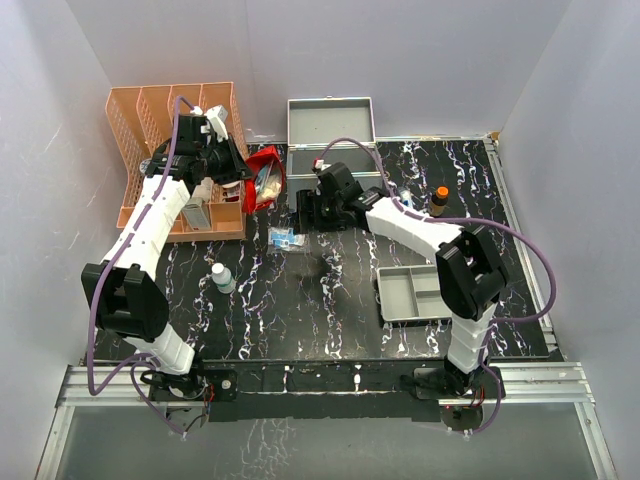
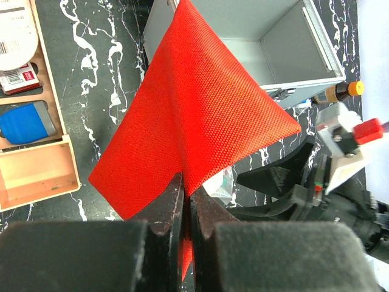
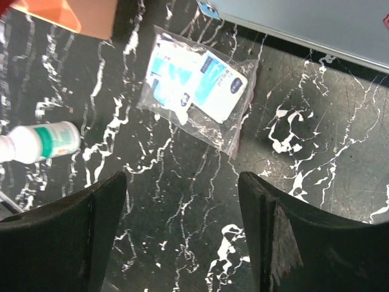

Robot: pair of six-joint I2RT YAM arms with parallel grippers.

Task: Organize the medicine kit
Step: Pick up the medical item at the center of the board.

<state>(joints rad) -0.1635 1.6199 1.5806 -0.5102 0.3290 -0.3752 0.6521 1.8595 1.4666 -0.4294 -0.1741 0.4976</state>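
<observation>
The medicine kit (image 1: pixel 331 158) is a silver-grey metal case standing open at the back centre, its lid (image 1: pixel 330 121) raised. It shows empty in the left wrist view (image 2: pixel 267 42). My left gripper (image 2: pixel 187 194) is shut on an open red pouch (image 2: pixel 200 115) and holds it in the air just left of the case (image 1: pixel 262 178). My right gripper (image 3: pixel 182 182) is open and empty, low over the table in front of the case (image 1: pixel 305 212). A clear bag of blue-and-white packets (image 3: pixel 197 91) lies just beyond its fingers.
A white bottle (image 1: pixel 222 278) lies on the table at the left. A grey divided tray (image 1: pixel 420 293) sits at the right. An amber bottle with an orange cap (image 1: pixel 440 200) stands by the case. An orange file rack (image 1: pixel 175 120) and a wooden box (image 1: pixel 212 215) stand at the back left.
</observation>
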